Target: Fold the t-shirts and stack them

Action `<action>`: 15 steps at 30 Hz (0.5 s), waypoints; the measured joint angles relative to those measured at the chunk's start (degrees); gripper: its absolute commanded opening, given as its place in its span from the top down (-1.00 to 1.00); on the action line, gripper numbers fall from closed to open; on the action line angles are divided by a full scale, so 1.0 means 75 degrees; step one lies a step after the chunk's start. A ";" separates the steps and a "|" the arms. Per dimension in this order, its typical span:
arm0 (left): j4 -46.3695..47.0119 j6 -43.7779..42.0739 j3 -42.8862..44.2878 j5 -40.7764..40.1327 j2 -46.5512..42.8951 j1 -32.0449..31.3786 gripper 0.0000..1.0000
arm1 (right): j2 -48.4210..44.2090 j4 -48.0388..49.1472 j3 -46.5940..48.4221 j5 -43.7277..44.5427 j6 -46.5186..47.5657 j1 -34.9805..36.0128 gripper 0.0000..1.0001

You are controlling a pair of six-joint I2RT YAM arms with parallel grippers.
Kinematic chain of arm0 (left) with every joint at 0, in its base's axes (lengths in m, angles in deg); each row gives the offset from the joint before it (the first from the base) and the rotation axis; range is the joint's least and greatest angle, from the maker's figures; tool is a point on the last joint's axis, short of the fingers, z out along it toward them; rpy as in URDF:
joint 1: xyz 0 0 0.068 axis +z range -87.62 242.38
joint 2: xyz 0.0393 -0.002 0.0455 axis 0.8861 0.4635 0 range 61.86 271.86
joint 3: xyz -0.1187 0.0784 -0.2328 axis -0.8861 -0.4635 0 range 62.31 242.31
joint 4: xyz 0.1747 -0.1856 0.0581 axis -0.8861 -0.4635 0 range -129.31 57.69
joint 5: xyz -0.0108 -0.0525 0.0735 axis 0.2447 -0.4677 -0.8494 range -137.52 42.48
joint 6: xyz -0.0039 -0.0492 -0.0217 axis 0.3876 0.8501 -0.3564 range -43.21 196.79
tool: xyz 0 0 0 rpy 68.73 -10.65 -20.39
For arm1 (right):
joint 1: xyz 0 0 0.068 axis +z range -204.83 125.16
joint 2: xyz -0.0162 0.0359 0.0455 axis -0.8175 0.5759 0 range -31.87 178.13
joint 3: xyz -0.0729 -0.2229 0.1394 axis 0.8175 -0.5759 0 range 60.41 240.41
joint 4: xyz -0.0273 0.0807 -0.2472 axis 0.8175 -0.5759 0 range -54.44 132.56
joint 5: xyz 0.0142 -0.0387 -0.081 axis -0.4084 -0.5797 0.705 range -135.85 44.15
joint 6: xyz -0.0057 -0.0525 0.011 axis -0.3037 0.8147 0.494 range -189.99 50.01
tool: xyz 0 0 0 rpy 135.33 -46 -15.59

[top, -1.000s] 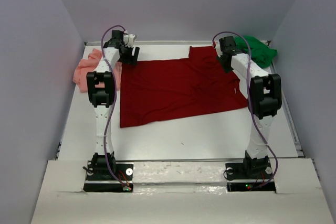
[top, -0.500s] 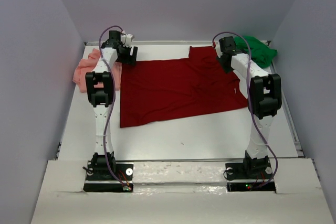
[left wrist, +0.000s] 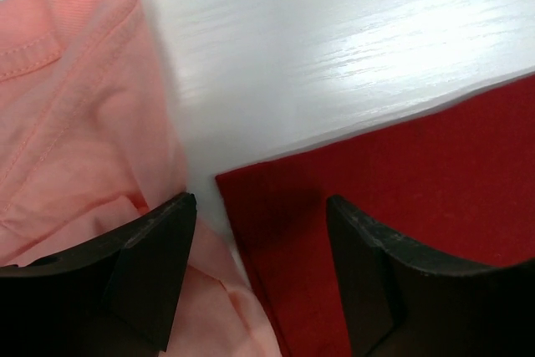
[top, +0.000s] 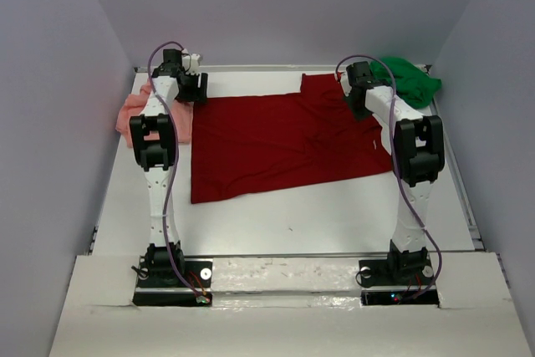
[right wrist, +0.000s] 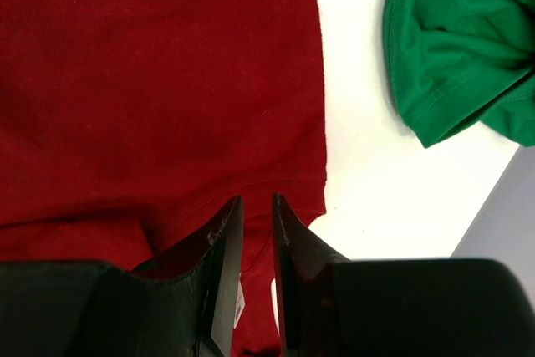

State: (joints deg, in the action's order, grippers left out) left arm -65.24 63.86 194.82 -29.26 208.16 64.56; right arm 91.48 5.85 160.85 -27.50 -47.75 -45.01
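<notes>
Three t-shirts in all: one dark red t-shirt (top: 284, 144), one salmon pink t-shirt (top: 134, 114) and one bright green t-shirt (top: 410, 79), each colour once only. Two white-and-black arms, a left arm (top: 156, 144) and a right arm (top: 415, 152); two grippers likewise, the left gripper (left wrist: 257, 215) and the right gripper (right wrist: 257, 206), each with two black fingers (left wrist: 150, 265), making four fingers together. One white table (top: 292, 215) under it all, and three pale walls around it: a left wall (top: 50, 123), a back wall (top: 284, 6) and a right wall (top: 501, 81).
</notes>
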 measured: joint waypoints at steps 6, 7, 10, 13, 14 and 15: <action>-0.0009 0.0090 0.0006 0.0003 0.0012 0.0058 -0.35 | 0.0000 -0.0052 0.0000 -0.0026 0.0000 0.0000 0.49; -0.0009 0.0102 0.0009 0.0015 0.0017 0.0058 -0.35 | 0.0000 -0.0052 0.0000 -0.0026 0.0000 0.0000 0.50; -0.0017 0.0105 0.0009 0.0029 0.0023 0.0055 -0.33 | 0.0000 -0.0052 0.0000 -0.0026 0.0000 0.0000 0.50; -0.0017 0.0096 0.0009 0.0038 0.0023 0.0029 -0.26 | 0.0000 -0.0052 0.0000 -0.0023 0.0000 0.0000 0.51; -0.0020 0.0087 0.0009 0.0050 0.0023 0.0017 -0.14 | 0.0000 -0.0052 0.0000 -0.0023 0.0000 0.0000 0.51; -0.0023 0.0076 0.0009 0.0052 0.0023 0.0012 -0.07 | 0.0000 -0.0052 0.0000 -0.0023 0.0003 0.0000 0.51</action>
State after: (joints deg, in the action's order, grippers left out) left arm -65.41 64.43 194.88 -28.87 208.33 64.65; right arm 91.48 5.45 160.85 -27.68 -47.73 -45.01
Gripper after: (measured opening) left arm 0.634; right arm 0.249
